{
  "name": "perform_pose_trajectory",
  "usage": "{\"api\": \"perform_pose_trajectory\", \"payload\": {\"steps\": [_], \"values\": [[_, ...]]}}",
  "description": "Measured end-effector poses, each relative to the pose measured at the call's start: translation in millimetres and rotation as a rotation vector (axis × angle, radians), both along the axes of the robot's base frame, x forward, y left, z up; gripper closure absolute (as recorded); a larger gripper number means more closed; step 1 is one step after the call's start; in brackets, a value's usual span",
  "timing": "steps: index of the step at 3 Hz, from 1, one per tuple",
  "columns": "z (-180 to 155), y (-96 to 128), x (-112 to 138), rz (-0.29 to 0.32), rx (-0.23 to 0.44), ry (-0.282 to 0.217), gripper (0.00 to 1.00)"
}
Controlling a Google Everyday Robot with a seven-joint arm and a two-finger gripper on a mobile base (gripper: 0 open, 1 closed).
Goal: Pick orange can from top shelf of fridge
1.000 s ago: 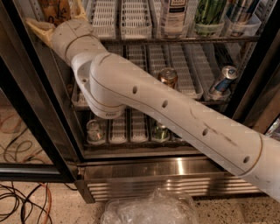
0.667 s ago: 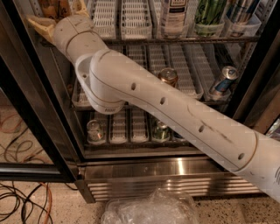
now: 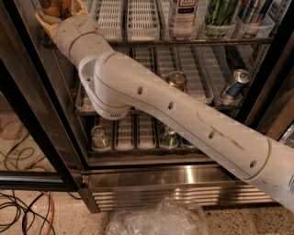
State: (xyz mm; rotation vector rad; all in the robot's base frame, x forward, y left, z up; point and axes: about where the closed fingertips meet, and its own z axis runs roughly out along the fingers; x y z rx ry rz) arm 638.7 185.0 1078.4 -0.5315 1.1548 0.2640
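Note:
The orange can (image 3: pixel 54 6) stands at the far left of the top shelf (image 3: pixel 138 25) of the fridge (image 3: pixel 183 190), cut off by the top edge of the picture. My gripper (image 3: pixel 59 10) is at the top left, reaching into that shelf. Its pale yellow fingers (image 3: pixel 43 20) are closing in on either side of the can. My white arm (image 3: pixel 174 114) runs diagonally from the lower right across the middle shelf and hides much of it.
A short copper can (image 3: pixel 177 80) and a blue-and-silver can (image 3: pixel 234 84) stand on the middle rack. Mostly cans fill the top shelf's right side. Cans (image 3: pixel 100 137) sit on the bottom rack. A black door frame (image 3: pixel 32 114), floor cables (image 3: pixel 23 211) and a plastic bag (image 3: pixel 156 219) are below.
My arm and gripper have shifted slightly left and up, closer around the orange can. Nothing else has moved.

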Motion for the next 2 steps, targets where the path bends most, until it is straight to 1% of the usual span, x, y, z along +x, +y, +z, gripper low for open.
{"api": "perform_pose_trajectory", "payload": {"steps": [1,2], "values": [[0.0,0.0,0.0,0.000,0.000,0.000,0.87],[0.0,0.0,0.0,0.000,0.000,0.000,1.00]]}}
